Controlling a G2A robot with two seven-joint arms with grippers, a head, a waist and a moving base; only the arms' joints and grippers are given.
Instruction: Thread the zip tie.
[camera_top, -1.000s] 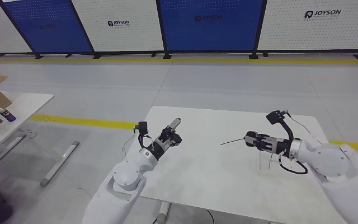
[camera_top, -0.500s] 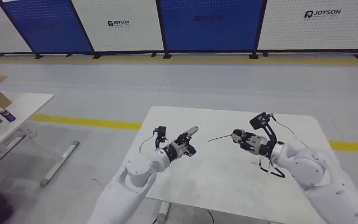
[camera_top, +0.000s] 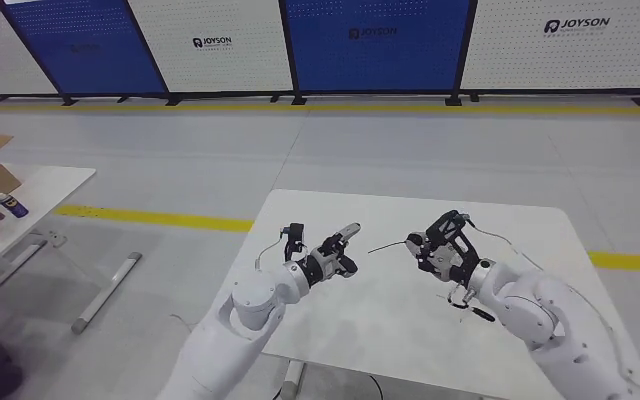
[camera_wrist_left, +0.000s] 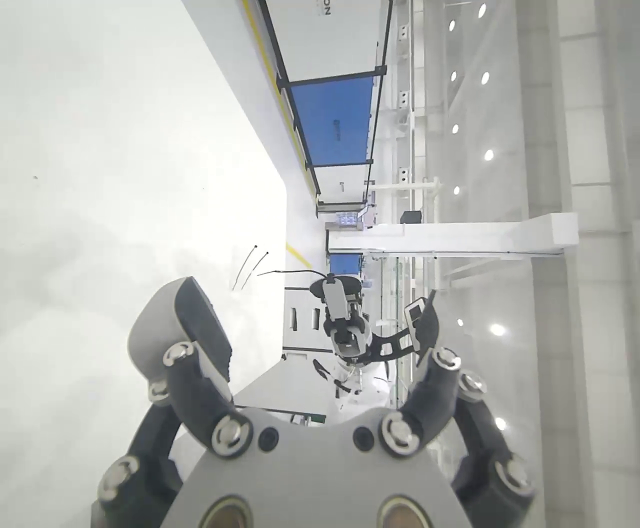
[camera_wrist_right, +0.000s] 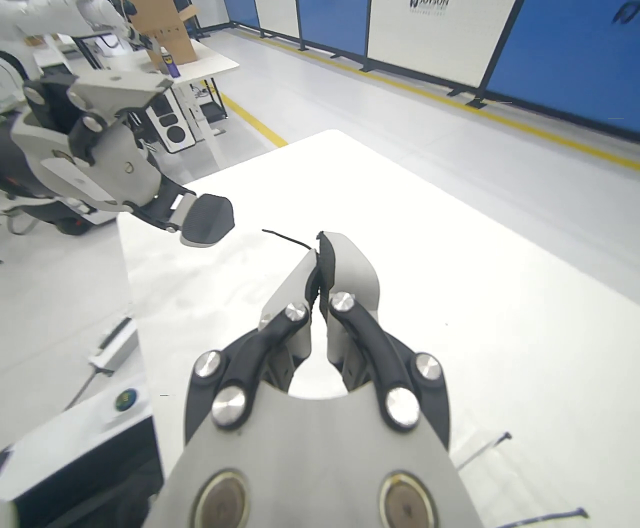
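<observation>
Right wrist view: thin black zip tie (camera_wrist_right: 286, 238) between fingers (camera_wrist_right: 352, 272).

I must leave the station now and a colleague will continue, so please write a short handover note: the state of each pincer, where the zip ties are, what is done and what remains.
Left pincer: open, empty, held above the table, facing the right one.
Right pincer: shut on the zip tie. Its thin free end points toward the left pincer, with a gap between them.
Spare zip ties: lying on the table near the right arm.
Done: one tie is picked up and held out.
Left: the threading itself. No loop is formed yet. The tie's head is not visible in the grip, so check it first.
</observation>
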